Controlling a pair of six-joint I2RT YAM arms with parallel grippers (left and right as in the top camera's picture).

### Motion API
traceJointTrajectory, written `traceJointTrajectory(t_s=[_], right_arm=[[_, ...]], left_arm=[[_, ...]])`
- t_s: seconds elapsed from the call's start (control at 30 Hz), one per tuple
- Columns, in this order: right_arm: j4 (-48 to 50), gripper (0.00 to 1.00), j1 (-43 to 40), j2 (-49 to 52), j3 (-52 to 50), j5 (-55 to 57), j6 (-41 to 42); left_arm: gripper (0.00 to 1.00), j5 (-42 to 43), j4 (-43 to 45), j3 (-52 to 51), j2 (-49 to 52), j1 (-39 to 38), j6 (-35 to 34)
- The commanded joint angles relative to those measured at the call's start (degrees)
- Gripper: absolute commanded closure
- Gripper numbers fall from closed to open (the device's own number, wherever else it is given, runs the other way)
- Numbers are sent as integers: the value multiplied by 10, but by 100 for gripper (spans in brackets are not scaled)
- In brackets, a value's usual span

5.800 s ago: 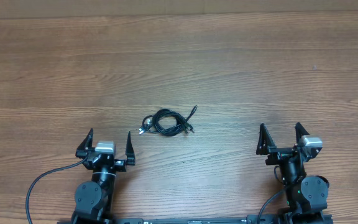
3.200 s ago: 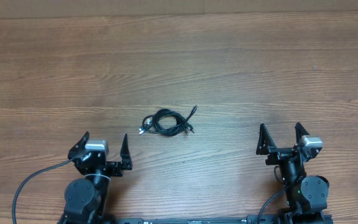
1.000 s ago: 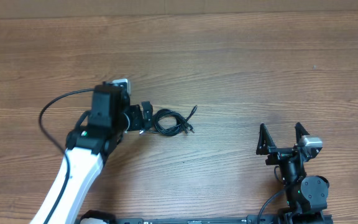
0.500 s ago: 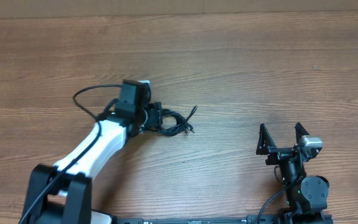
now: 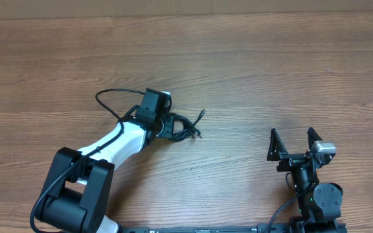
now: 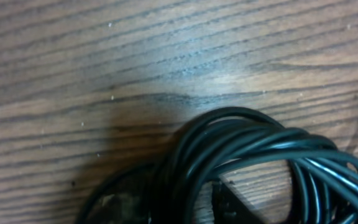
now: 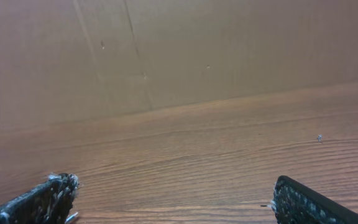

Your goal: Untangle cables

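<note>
We note the cables (image 5: 185, 127) lying as one small coiled bundle on the wooden worktop (image 5: 271, 65), loops overlapping. One loose plug end reaches away from the coil on the side far from the left arm. The left tool (image 5: 163, 123) sits low over the bundle's left edge. The left wrist view gives only glossy black loops (image 6: 247, 149) close up, with blurred dark shapes below them. Whether this tool is spread or pinching the cables we cannot tell. The right tool (image 5: 291, 133) rests well apart from the bundle, to its right and nearer the robot base, fingers (image 7: 48, 196) spread wide.
</note>
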Motion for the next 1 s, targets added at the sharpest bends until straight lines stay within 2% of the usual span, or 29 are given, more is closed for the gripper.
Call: traceJointTrajectory(t_s=[0.0, 0.03, 0.07, 0.37, 0.5, 0.7, 0.8, 0.83, 0.97], right_arm=[[3, 0, -3, -5, -6, -3, -4], [3, 0, -3, -5, -6, -3, -4], [3, 0, -3, -5, -6, -3, -4], [3, 0, -3, -5, -6, -3, -4], [3, 0, -3, -5, -6, -3, -4], [18, 0, -3, -5, -6, -5, -2], [23, 0, -3, -5, -6, -47, 37], [22, 0, -3, -5, -6, -70, 60], [0, 0, -3, -2, -3, -128, 63]], left_arm=[[85, -9, -1, 11, 5, -2, 10], [94, -1, -1, 11, 4, -2, 10], [96, -1, -1, 11, 4, -2, 10], [96, 2, -75, 60, -64, -2, 21], [96, 32, -93, 72, -107, -2, 57], [96, 57, -133, 72, -139, -2, 61], [96, 88, -148, 72, -138, -9, 62], [96, 87, -150, 72, -138, -14, 74], [96, 67, -148, 72, -138, -43, 147]])
